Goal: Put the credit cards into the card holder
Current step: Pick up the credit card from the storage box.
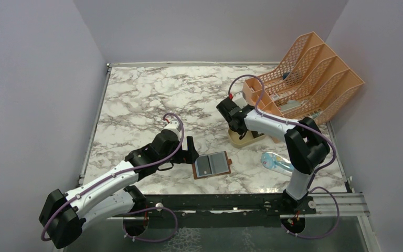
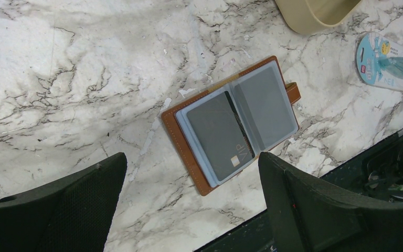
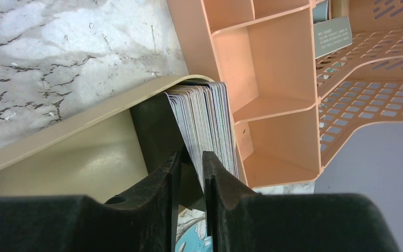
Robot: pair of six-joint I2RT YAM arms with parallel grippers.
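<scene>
Right arm at the pick-up. The largest hazard, in my judgement, is a multiple pick. The credit cards (image 3: 202,113) stand on edge, tightly packed, at one end of the tan oval tray (image 3: 84,157). The right gripper (image 3: 191,157) has its jaws drawn nearly together over the near edge of the stack, with card edges between them. Whether they are clamped on a card cannot be told. A lift from here could drag neighbouring cards out or topple the stack. The orange mesh file rack (image 3: 273,68), the biggest obstacle, stands just beside the tray on the cards' far side and leaves the outer finger little room. On the marble table (image 2: 84,79) the card holder (image 2: 169,118) lies open and flat, well apart from the tray. One dark card (image 2: 218,134) sits in its left sleeve, and the right sleeve is vacant. The left gripper (image 1: 190,151) hovers beside it, spread wide and grasping nothing. A lesser risk is that the unrestrained holder slides when a card is pushed in. The blue-and-clear packet (image 2: 388,63) lies near the transfer path.
</scene>
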